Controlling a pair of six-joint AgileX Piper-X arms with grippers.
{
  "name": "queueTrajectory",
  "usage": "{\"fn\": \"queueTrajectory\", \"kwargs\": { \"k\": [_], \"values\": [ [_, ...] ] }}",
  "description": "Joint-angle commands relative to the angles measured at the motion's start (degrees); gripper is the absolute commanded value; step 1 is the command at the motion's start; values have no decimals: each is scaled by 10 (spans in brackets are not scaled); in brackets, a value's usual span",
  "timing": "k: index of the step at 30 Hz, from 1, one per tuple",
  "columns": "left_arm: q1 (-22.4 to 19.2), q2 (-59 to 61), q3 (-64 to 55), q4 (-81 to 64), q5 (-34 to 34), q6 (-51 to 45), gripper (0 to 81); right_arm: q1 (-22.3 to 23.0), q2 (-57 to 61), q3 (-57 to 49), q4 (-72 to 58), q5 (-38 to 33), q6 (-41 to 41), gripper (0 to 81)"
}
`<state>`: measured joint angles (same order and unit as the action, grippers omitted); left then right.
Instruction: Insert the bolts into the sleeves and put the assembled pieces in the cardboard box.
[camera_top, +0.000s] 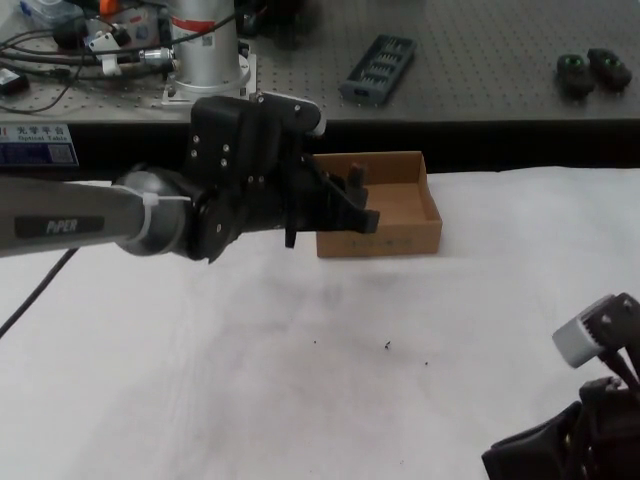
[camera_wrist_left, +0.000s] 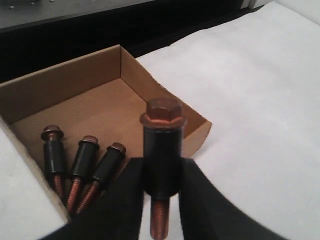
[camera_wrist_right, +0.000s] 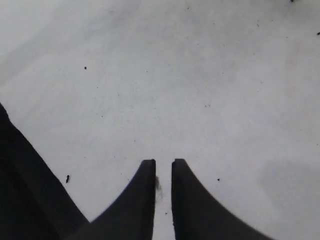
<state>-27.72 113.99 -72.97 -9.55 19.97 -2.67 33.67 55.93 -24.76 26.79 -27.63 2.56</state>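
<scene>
White cloth covers the desk (camera_top: 300, 380). A cardboard box (camera_top: 400, 235) sits at its far edge, and a perforated metal bench with cables runs behind.

Left fingers (camera_wrist_left: 125, 200): clenched on one assembled piece, pressing both sides of its black sleeve (camera_wrist_left: 162, 160). The copper bolt (camera_wrist_left: 163, 114) runs through the sleeve. Its hex head sits against the sleeve's far end, and the threaded tip sticks out between the fingers. In the high view these fingers sit over the left part of the box. How high above the floor of the box the piece hangs cannot be told.

Right fingers (camera_wrist_right: 142, 200): drawn together with only a thin slit between them. They grasp nothing and point at bare cloth. In the high view the right arm (camera_top: 590, 440) is at the near right corner of the desk, cut off by the frame edge.

Box contents, left wrist view: three finished pieces (camera_wrist_left: 82, 160) lie side by side on the floor of the box, heads toward its middle. Their threaded ends are partly hidden behind the near wall and the left fingers. In the high view the arm hides this part of the box.
</scene>
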Motion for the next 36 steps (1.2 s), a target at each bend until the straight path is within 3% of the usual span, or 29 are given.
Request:
{"fn": "queueTrajectory", "kwargs": {
  "k": [1,14,36],
  "values": [
    [11,7,-37,19,-4,19,44,21,-9,-2,3,3,9,106],
    [11,34,-69,50,-7,42,44,97,-9,-2,3,52,27,106],
    [11,98,-172,69,-1,43,44,105,-10,25,12,53,43,106]
  ]
}}
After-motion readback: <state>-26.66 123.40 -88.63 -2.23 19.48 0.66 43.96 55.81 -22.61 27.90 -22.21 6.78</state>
